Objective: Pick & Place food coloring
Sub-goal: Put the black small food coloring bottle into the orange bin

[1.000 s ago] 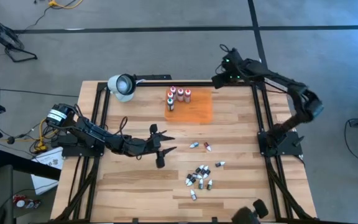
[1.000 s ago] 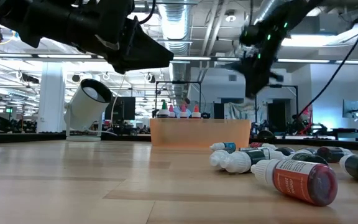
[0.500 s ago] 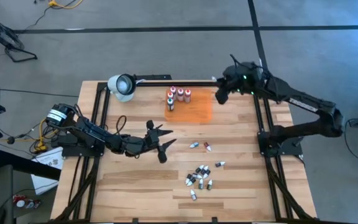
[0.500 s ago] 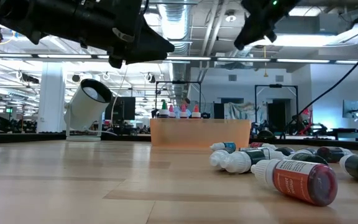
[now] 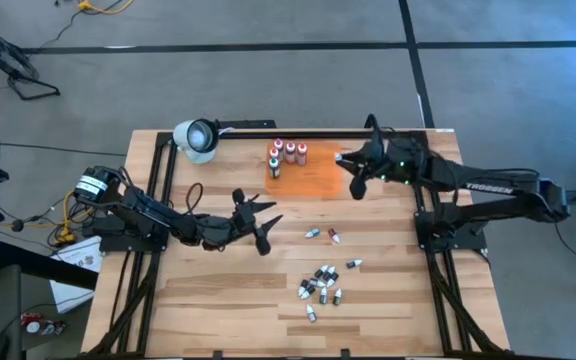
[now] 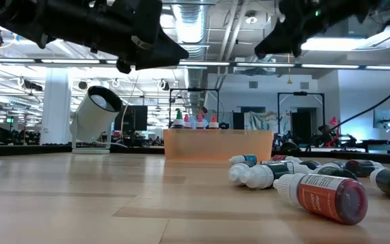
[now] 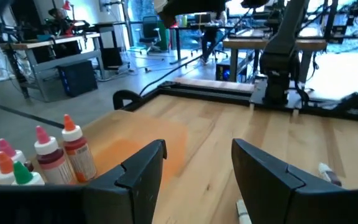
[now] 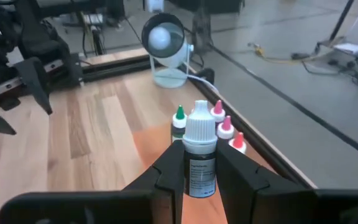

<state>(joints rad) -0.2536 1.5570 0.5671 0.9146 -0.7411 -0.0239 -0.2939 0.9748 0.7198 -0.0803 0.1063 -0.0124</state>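
My right gripper (image 5: pixel 353 178) hangs over the right edge of the orange mat (image 5: pixel 313 172), shut on a small food coloring dropper bottle (image 8: pixel 200 155) with a white cap and a dark label. Several finger-length bottles (image 5: pixel 284 157) stand upright on the mat's far left corner. More small bottles (image 5: pixel 322 284) lie on their sides on the wood near the table's front, and a few (image 5: pixel 323 235) lie closer to the middle. My left gripper (image 5: pixel 271 233) hovers open left of the middle, with nothing between its fingers (image 7: pixel 143 168). My right gripper pinches the dropper bottle's labelled body (image 8: pixel 200 180) between its two fingers (image 8: pixel 168 169). The bottle stands upright across the fingers with its white cap (image 8: pixel 200 127) pointing up. The fingers come from the table's right, slanting a little down. The bottle is clear above the mat.
A white lamp (image 5: pixel 196 137) stands at the far left corner, with a black rail (image 5: pixel 258 125) running along the far edge. Dark frame posts (image 5: pixel 423 190) line the table's sides. Bare wood (image 5: pixel 208 290) lies at the near left.
My right gripper has swung from the far right corner toward the near edge and now hangs over the mat's right edge. It has tipped from pointing down to nearly level, staying shut. My left gripper has turned a little toward the far edge, staying open.
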